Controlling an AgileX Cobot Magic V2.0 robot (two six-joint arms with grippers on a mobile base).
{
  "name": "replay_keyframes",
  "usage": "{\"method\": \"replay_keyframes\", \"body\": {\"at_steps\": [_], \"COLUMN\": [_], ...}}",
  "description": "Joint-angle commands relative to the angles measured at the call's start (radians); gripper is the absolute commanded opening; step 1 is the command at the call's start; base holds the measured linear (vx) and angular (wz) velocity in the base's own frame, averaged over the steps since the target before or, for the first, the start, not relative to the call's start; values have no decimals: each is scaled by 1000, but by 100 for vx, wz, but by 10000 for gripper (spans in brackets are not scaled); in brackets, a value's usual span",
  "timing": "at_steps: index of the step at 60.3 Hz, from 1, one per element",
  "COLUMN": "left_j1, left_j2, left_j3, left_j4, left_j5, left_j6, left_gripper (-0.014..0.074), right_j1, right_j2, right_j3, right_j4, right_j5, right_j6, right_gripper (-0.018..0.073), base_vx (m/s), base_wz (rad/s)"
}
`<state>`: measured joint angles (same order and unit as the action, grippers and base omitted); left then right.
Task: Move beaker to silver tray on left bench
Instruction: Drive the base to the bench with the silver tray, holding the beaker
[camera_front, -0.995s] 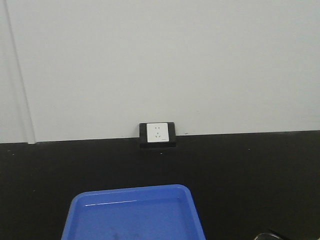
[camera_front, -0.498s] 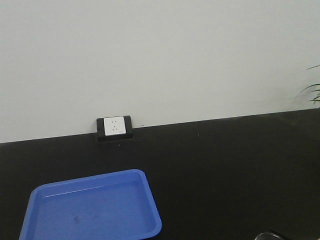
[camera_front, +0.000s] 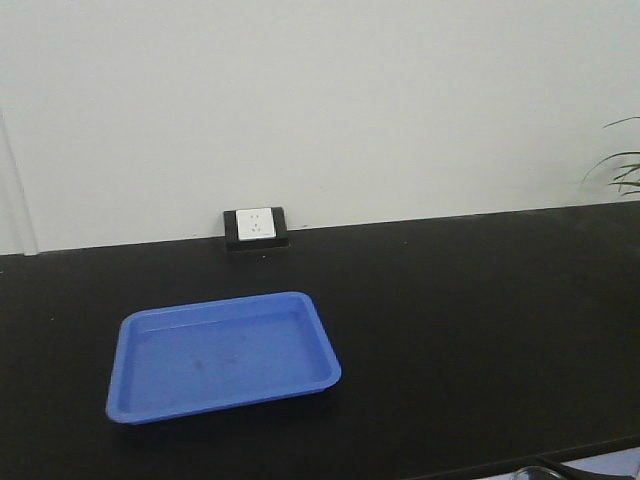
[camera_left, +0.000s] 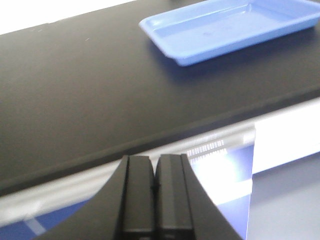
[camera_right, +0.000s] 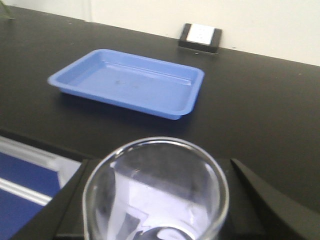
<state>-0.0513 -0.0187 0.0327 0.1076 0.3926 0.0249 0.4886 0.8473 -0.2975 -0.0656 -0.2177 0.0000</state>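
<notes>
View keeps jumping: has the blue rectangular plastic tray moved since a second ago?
No. The blue tray still sits just front-left of the white wall socket; the camera moved instead.

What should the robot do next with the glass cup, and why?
Probably turn and look elsewhere. The right claw holds the beaker, but this bench shows only a blue tray, no silver one.

Clear colourless glass, smooth and glossy, rim catching light: beaker (camera_right: 156, 195), between the right fingers (camera_right: 260, 200); black, matt and smooth, plastic by the look: right fingers and left fingers (camera_left: 139, 200); matt black top, faintly speckled: counter (camera_front: 470, 330), beyond both pairs of fingers; smooth plastic with a soft sheen: blue tray (camera_front: 222, 355); white plastic face in a black surround: socket (camera_front: 257, 226); matt white: wall (camera_front: 320, 100).
</notes>
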Motion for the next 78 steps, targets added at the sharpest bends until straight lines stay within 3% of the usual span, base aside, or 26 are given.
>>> {"method": "replay_keyframes", "body": {"at_steps": [1,78], "left_j1": [-7,-7], "left_j2": [-7,-7], "left_j3": [20,20], "left_j4": [-1,-1], "left_j5": [-83,-83], "left_j6": [-2,-2], "left_gripper": [1,1], "right_j1": [-7,-7], "right_j2": [-9,-9], "right_j3": [-26,-26], "right_j4": [-2,-2], "right_j5": [-84,-84], "right_j6": [0,0], "right_gripper": [-11,-11], "base_vx": [-35,-34], "base_wz": [26,45]}}
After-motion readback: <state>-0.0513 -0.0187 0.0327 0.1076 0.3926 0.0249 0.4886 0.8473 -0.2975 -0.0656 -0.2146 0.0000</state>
